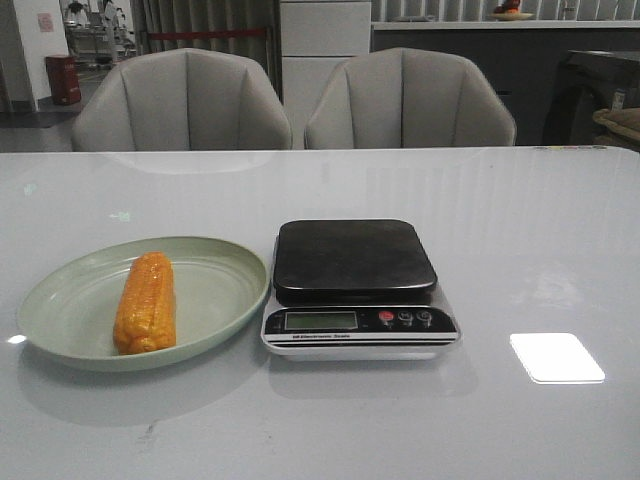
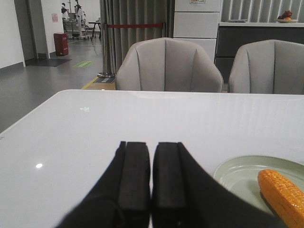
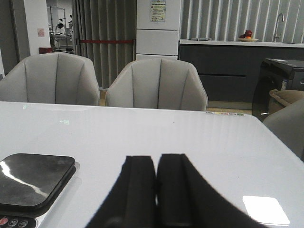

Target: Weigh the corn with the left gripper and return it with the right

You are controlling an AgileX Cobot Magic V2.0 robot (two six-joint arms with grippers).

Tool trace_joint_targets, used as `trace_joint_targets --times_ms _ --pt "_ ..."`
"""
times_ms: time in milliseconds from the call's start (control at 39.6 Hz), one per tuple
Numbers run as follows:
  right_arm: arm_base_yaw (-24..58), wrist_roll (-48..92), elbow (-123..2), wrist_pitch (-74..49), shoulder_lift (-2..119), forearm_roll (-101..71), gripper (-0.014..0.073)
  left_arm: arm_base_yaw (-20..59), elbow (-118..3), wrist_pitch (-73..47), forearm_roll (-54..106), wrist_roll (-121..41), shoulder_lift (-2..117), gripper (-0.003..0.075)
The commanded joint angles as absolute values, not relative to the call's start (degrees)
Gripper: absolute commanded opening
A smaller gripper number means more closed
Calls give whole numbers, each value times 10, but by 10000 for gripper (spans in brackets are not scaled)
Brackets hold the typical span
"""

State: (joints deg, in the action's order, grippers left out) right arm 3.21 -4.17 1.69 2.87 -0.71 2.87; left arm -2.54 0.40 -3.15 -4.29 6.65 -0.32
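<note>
The orange-yellow corn (image 1: 146, 302) lies lengthwise in a pale green plate (image 1: 70, 300) at the front left of the table; the left wrist view catches its end (image 2: 282, 196) on that plate (image 2: 237, 173). Right of the plate stands a kitchen scale (image 1: 355, 288) with a bare dark platform, also seen in the right wrist view (image 3: 33, 184). Neither arm shows in the front view. My left gripper (image 2: 151, 145) is partly open and holds nothing, to the left of the plate and apart from it. My right gripper (image 3: 156, 157) is partly open and holds nothing, to the right of the scale.
Two grey chairs (image 1: 185, 100) (image 1: 408, 98) stand behind the table's far edge. A bright patch of reflected light (image 1: 556, 357) lies on the white tabletop right of the scale. A dark counter (image 3: 228, 66) runs along the back wall.
</note>
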Motion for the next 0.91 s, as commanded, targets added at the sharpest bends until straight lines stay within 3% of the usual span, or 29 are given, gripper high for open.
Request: trace_joint_targets --times_ms 0,379,606,884 --pt "30 -39 21 78 -16 36 159 -26 22 15 -40 68 -14 122" --pt "30 -39 21 78 -16 36 159 -26 22 26 -40 68 -14 122" --pt "30 -39 21 78 -16 36 159 -26 10 133 -40 68 -14 122" --pt "30 -39 21 78 -16 36 159 -26 -114 24 -38 71 36 122"
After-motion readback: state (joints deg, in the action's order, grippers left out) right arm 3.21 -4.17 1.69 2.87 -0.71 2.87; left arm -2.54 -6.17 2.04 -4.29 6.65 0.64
